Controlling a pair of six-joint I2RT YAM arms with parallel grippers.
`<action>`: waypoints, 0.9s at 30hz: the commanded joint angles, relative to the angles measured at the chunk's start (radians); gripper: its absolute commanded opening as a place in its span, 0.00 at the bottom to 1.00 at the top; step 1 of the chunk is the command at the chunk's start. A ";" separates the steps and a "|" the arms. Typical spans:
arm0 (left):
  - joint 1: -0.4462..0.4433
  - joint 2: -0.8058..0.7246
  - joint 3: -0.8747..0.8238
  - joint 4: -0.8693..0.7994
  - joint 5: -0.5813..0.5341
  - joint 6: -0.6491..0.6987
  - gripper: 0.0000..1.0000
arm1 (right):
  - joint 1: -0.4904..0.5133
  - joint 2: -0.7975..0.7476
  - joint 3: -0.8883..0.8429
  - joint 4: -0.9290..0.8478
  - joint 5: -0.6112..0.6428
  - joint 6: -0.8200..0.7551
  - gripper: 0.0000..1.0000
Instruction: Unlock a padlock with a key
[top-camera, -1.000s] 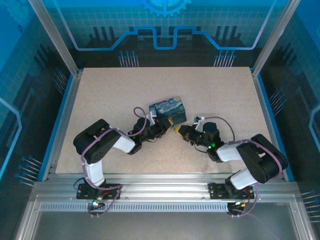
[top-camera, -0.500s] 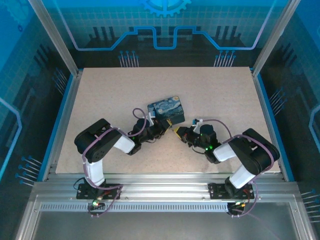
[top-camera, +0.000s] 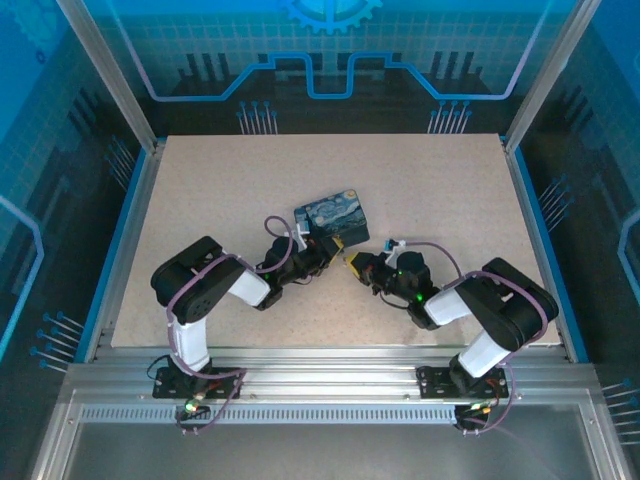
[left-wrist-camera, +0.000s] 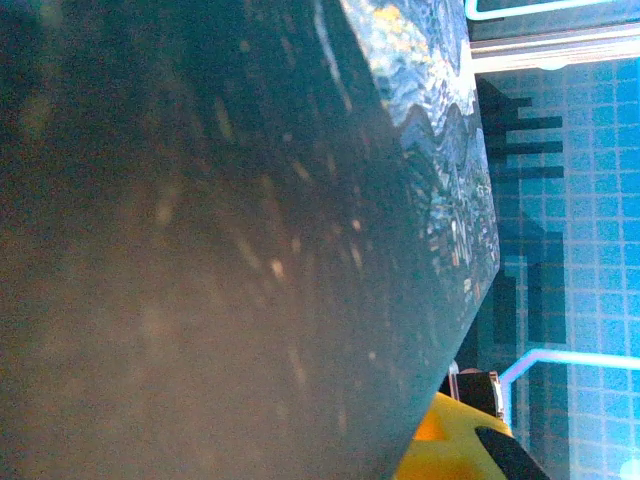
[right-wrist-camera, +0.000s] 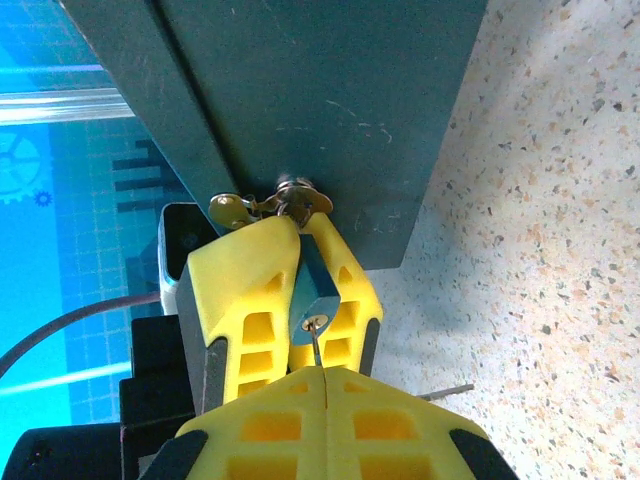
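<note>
Padlock (right-wrist-camera: 309, 285) sits at the middle of the right wrist view, a small bluish-grey block pinched between the two yellow fingers (right-wrist-camera: 240, 290) of the left gripper (right-wrist-camera: 308, 250). We see those fingers pressed against its two sides, so the left gripper is almost closed and has hold of the padlock. The far end of the lock meets a brass latch (right-wrist-camera: 285, 203) on the edge of the dark box (right-wrist-camera: 320, 90); we cannot make out the shackle itself.

The lock's small brass keyhole faces the right gripper (right-wrist-camera: 325, 378), whose yellow fingertips are pressed fully together with only a thin seam between them. Out of that seam the key (right-wrist-camera: 315, 347) sticks as a thin dark sliver, clamped in the right gripper. Its tip reaches the keyhole, and we cannot tell how far it has gone in.

From the top external view, we find both grippers meeting tip to tip at the near right corner of the box, which lies near the middle of the speckled table (top-camera: 200, 190). In the left wrist view the box's dark side looms close and blurred, its swirled blue lid turned toward the right of the picture.
</note>
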 joint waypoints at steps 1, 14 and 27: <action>-0.014 0.000 0.001 0.122 0.047 -0.023 0.00 | 0.028 -0.008 -0.007 -0.009 0.052 0.022 0.00; -0.015 -0.017 -0.009 0.145 0.048 -0.027 0.00 | 0.021 0.076 -0.009 0.099 0.077 0.058 0.00; -0.015 -0.006 -0.008 0.167 0.050 -0.035 0.00 | 0.028 0.216 0.001 0.285 0.083 0.161 0.00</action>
